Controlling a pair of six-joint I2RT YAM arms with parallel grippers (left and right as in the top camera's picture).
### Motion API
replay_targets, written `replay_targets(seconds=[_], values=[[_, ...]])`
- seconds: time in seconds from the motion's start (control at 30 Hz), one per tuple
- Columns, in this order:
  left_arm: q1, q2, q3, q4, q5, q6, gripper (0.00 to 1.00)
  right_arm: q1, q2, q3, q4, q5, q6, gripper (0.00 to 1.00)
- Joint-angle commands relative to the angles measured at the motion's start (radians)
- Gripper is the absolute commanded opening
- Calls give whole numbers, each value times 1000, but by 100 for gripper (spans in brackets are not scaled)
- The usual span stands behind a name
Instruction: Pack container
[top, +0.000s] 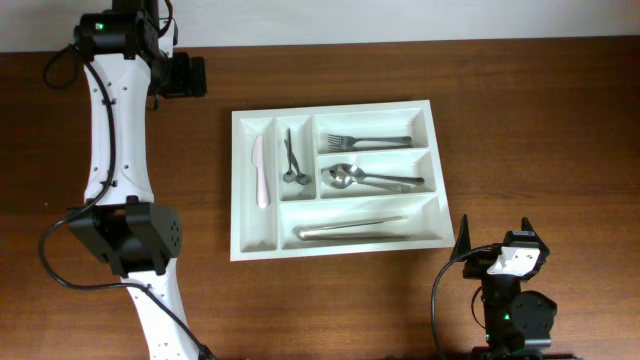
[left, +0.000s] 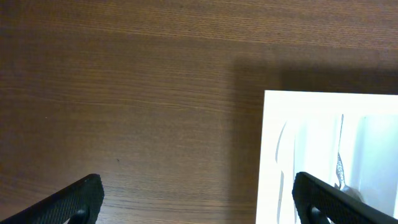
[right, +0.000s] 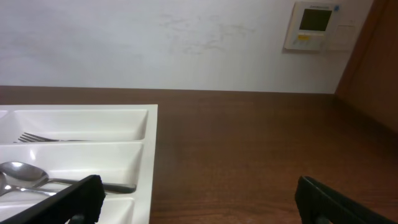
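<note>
A white cutlery tray (top: 425, 108) sits in the middle of the brown table. It holds a white knife (top: 260, 172), small spoons (top: 293, 162), forks (top: 365, 142), larger spoons (top: 365, 179) and a long steel utensil (top: 350, 230). My left gripper (top: 186, 76) is at the back left, open and empty above bare table left of the tray (left: 323, 155). My right gripper (top: 497, 238) is near the front edge, right of the tray's front corner, open and empty. Its view shows the tray's right side (right: 152, 162), a fork (right: 46, 139) and a spoon (right: 37, 174).
A white wall (right: 155, 43) with a thermostat panel (right: 317, 25) stands behind the table. Bare wood lies to the right of the tray and along the front edge.
</note>
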Motion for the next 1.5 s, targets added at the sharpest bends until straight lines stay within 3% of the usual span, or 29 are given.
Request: replay_targets(seconds=[0.0, 0.17, 0.37, 0.63, 0.77, 1.33, 1.47], values=[[-2, 5, 20, 0, 0, -13, 99, 8, -7, -5, -8, 19, 5, 99], [-33, -119, 20, 0, -1, -13, 99, 8, -7, -5, -8, 19, 5, 99], [-109, -406, 20, 0, -1, -13, 99, 8, -7, -5, -8, 19, 5, 99], [-325, -821, 7, 0, 0, -13, 99, 8, -7, -5, -8, 19, 5, 99], [-312, -978, -63, 0, 0, -13, 99, 8, -7, -5, -8, 19, 5, 99], [-151, -1709, -937, -55, 0, -13, 99, 8, -7, -5, -8, 19, 5, 99], [-108, -1841, -1152, 8, -29, -8, 99, 8, -7, -5, -8, 19, 5, 99]])
